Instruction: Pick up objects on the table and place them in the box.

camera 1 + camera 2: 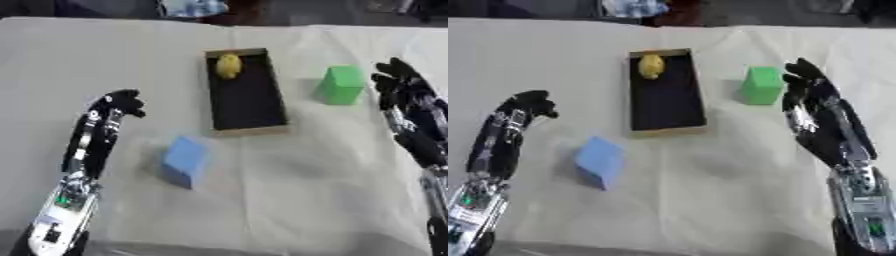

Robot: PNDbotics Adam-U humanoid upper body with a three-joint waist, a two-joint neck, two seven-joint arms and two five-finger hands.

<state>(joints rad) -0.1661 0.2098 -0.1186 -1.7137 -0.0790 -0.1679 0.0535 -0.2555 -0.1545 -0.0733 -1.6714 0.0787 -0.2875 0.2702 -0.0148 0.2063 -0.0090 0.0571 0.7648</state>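
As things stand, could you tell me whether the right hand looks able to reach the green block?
Probably yes. The right hand hangs open just beside the green block, with only bare tablecloth between them; the box lies on the block's other side.

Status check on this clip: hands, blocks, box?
Left hand and right hand open, holding nothing. Yellow object in box; green block and blue block on table. Nothing in the way.

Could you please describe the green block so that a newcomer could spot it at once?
Find the dark box at the table's middle. The green block stands apart on its right, near the right hand. It is the only green thing; the other block is blue.
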